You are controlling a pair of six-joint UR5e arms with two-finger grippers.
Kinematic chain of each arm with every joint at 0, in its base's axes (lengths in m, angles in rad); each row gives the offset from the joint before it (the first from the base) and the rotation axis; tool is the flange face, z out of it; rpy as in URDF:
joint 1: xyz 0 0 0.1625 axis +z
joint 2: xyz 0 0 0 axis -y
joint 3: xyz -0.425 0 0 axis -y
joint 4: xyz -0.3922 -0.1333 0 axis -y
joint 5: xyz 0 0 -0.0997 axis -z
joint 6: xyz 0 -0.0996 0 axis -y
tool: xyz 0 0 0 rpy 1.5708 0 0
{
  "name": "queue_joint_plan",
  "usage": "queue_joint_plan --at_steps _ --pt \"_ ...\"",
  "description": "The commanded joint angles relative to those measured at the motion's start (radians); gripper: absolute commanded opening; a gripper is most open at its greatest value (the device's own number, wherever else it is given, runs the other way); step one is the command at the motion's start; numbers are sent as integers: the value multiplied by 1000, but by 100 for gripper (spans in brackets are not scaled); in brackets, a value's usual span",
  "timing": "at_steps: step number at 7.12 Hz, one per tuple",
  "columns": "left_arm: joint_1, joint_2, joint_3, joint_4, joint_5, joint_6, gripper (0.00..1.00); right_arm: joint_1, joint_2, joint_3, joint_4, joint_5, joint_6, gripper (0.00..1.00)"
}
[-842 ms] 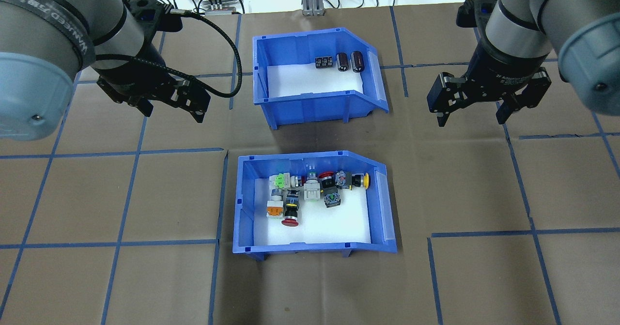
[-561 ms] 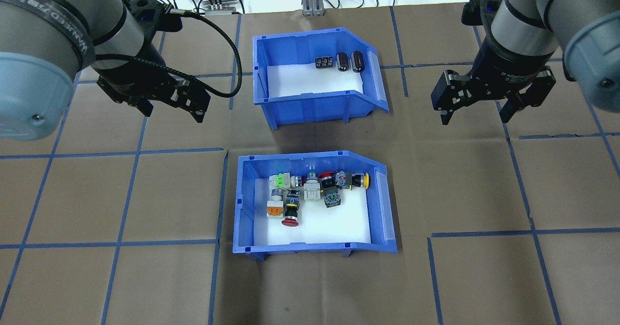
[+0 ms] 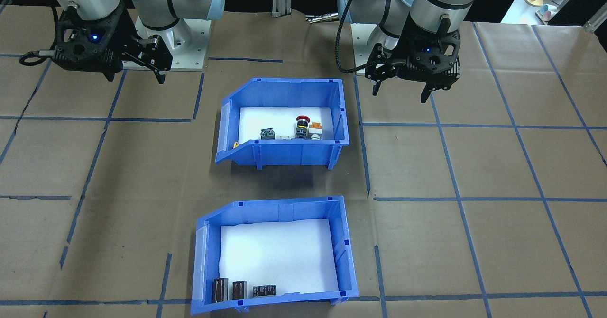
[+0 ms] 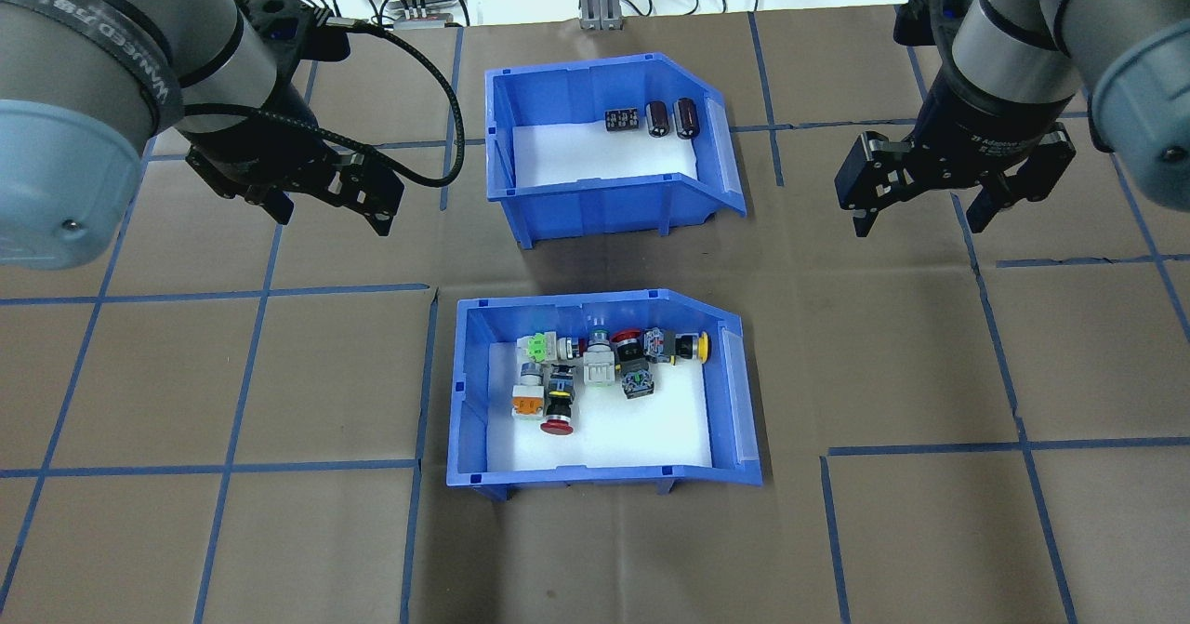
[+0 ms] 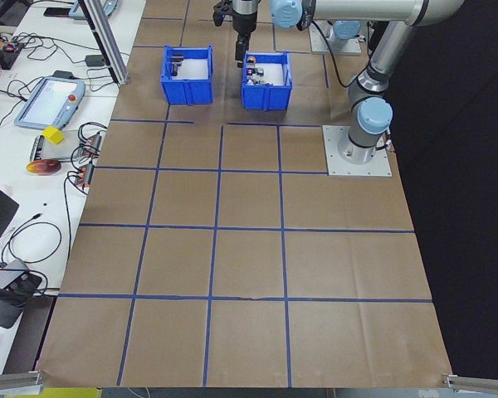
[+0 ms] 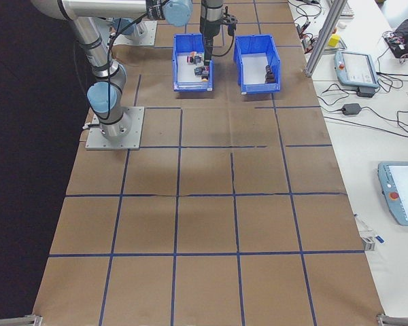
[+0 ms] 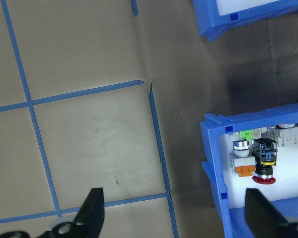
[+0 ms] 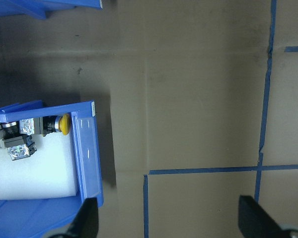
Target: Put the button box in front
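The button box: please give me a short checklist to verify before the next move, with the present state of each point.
1. Left gripper open and empty: ok.
2. Right gripper open and empty: ok.
3. Button box free, no fingers touching it: ok.
4. Buttons all inside, on the white foam: ok.
5. Button box in front of the other bin, on the robot's side: ok.
6. Nothing between the two bins: ok.

Right hand (image 4: 930, 221) drifted outward and away from button box (image 4: 595, 475).
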Motion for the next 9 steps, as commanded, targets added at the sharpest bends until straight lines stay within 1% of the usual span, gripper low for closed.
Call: queue_joint_plan --at_steps 1,4,6,7,8,9 --pt "5 8 -4 0 2 -51 99 1 5 -4 -16 -3 -92 100" --pt "9 -2 -15 20 0 -367 99 2 33 -18 -17 -1 -106 100" --pt "-9 19 -60 17 -1 -705 99 5 88 -81 -37 5 -347 100" --pt "-10 42 -82 19 -4 -802 99 8 128 -107 -34 8 -407 100" --pt "-10 71 -111 17 -12 -952 99 16 180 -128 -36 6 -510 100" --pt "-26 106 -171 12 -18 -1154 99 19 220 -151 -109 8 -617 100"
